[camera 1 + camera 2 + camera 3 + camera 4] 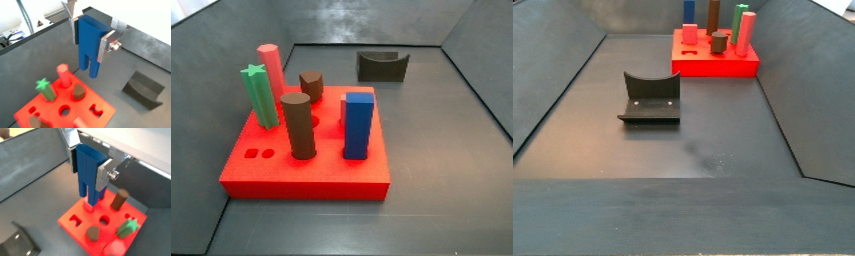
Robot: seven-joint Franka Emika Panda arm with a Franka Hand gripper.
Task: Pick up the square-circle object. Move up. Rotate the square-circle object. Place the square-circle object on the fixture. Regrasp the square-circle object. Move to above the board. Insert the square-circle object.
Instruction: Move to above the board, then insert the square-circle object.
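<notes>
Right now I have the tool (88,50) up in the air over the worktop (700,150), its flat silver fingers (105,47) pinching the square-circle object (90,62) from two sides. In both wrist views the blue piece hangs with its long axis in line with the fingers, pointing straight down. Its wider upper part sits between the pads, and the slimmer lower end sticks out well past the fingertips (101,178).

Below that lower end I see the board (100,107). In a wrist view the tip of the piece (89,188) lines up with the red slab, towards its far edge, though I cannot tell over which hole.

On the board stand a red peg (270,65), a green star peg (259,95), two brown pegs (297,125) and a tall blue block (358,125). The fixture (649,98) sits on the worktop well apart from the board (714,68), with its notch facing up.
</notes>
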